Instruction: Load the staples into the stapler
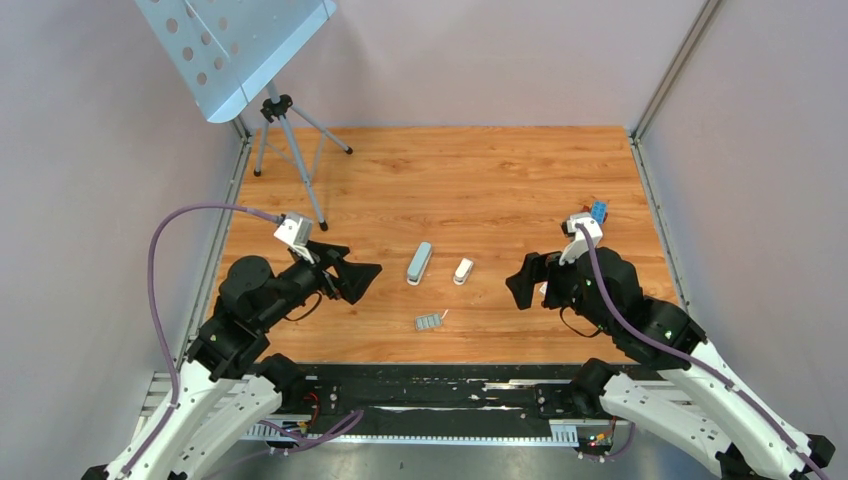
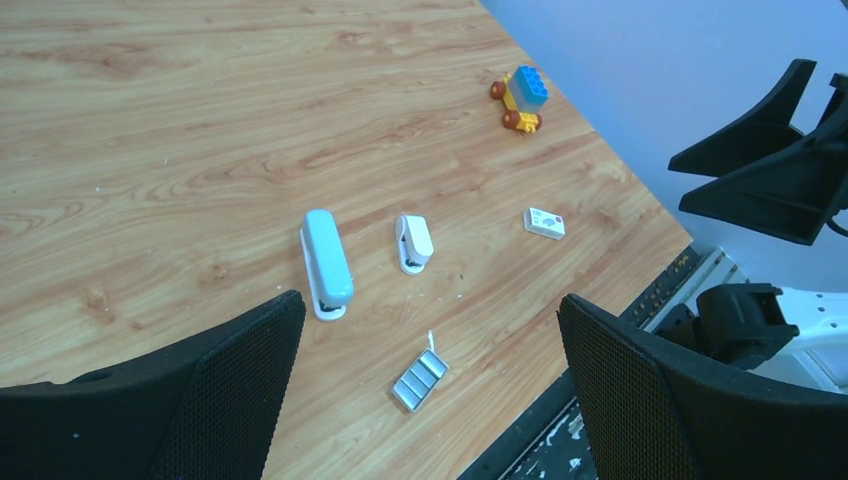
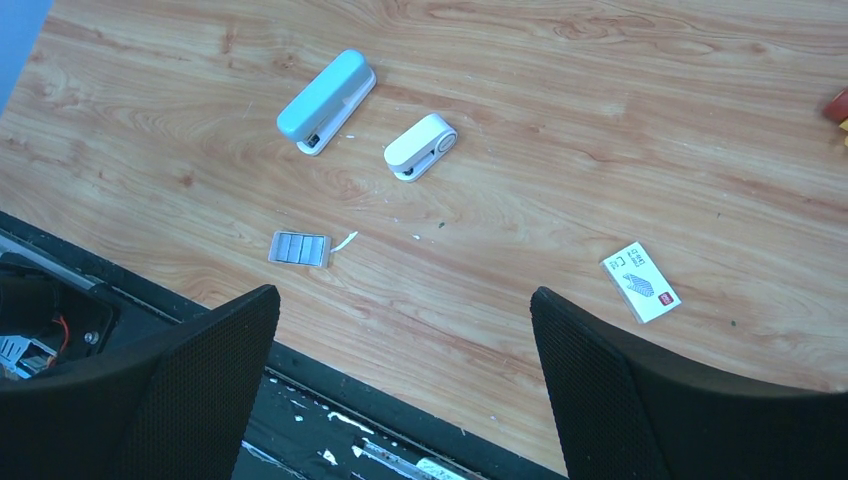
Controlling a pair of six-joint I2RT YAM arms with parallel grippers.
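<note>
The stapler (image 1: 419,263) (image 2: 326,262) (image 3: 326,100), slim with a pale blue top and white base, lies closed in the middle of the wooden table (image 1: 480,170). The staples (image 1: 430,321) (image 2: 420,380) (image 3: 299,247), a small ribbed silvery block, lie nearer the front edge, apart from the stapler. My left gripper (image 1: 358,268) (image 2: 430,300) hovers left of the stapler, open and empty. On the right, my right gripper (image 1: 518,280) (image 3: 405,293) is also open, with nothing between its fingers.
A small white rounded device (image 1: 463,271) (image 2: 413,242) (image 3: 421,146) lies just right of the stapler. A small white box (image 2: 544,222) (image 3: 641,282) sits further right. A colourful toy-brick block (image 1: 598,210) (image 2: 521,96) stands near the right edge. A tripod (image 1: 285,140) stands back left.
</note>
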